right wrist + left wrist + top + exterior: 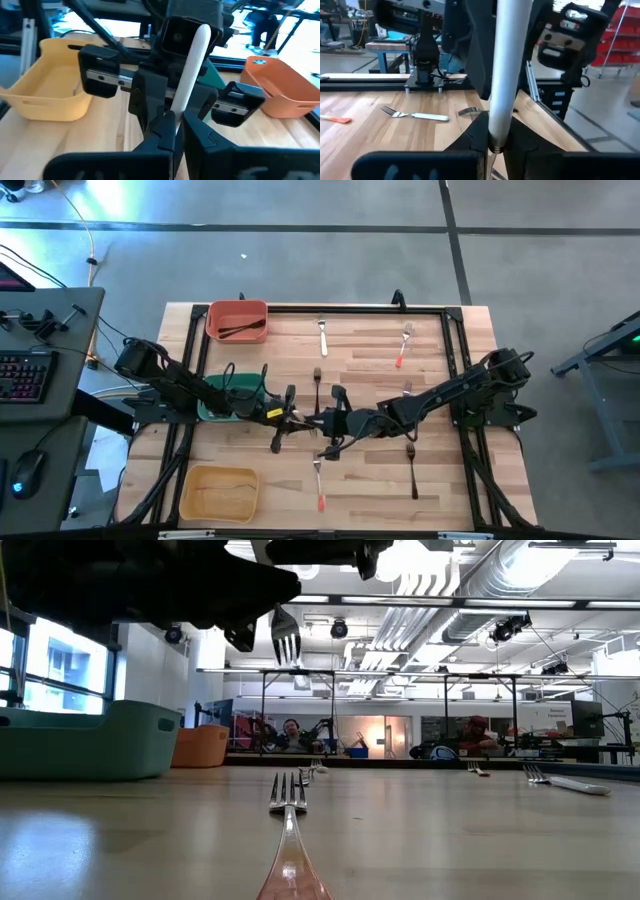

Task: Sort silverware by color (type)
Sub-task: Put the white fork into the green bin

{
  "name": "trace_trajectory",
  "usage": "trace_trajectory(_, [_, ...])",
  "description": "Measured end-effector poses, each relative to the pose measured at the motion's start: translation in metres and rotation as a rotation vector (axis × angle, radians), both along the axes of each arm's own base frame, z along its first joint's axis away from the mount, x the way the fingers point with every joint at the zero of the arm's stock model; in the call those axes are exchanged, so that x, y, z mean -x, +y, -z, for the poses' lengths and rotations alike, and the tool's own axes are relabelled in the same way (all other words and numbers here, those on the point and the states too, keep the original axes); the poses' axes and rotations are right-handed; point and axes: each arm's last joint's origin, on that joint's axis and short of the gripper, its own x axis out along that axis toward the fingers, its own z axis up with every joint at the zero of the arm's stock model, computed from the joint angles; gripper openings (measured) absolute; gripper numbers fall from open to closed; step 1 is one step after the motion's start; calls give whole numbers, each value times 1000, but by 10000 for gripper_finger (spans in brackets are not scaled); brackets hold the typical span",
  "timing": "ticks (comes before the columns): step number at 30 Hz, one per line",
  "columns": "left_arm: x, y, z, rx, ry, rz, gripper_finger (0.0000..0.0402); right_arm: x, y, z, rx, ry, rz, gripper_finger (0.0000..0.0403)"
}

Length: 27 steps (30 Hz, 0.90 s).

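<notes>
I count three bins, all on the left: orange bin (pixel 237 308) at the back holding black pieces, number unclear; green bin (pixel 236 380) in the middle, largely covered by the left arm, contents not readable; yellow bin (pixel 219 510) at the front, contents not readable.

Five pieces lie clear on the table (pixel 440 490): one white-handled piece (pixel 322 336), two black forks (pixel 317 384) (pixel 411 466) and two orange-handled pieces (pixel 318 482) (pixel 401 350).

At mid-table the left gripper (pixel 308 421) and right gripper (pixel 330 425) meet, both clamped on one white-handled fork (pixel 500 75), which is lifted off the table. Each gripper blocks the other's wrist view.
</notes>
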Motion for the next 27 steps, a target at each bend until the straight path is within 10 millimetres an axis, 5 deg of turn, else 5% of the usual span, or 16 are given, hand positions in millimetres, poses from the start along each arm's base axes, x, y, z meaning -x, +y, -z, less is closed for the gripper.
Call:
trace_trajectory(7, [7,5,-12,-6,64,-16,18,4,-3,-8,-18,-11,76,0])
trace_trajectory(17, [46,22,-55,-34,347,-187,18,43,-16,-40,110,87,217,0])
trace_trajectory(27, [83,85,-108,-52,766,-616,18,65,-43,-37,217,254,242,0])
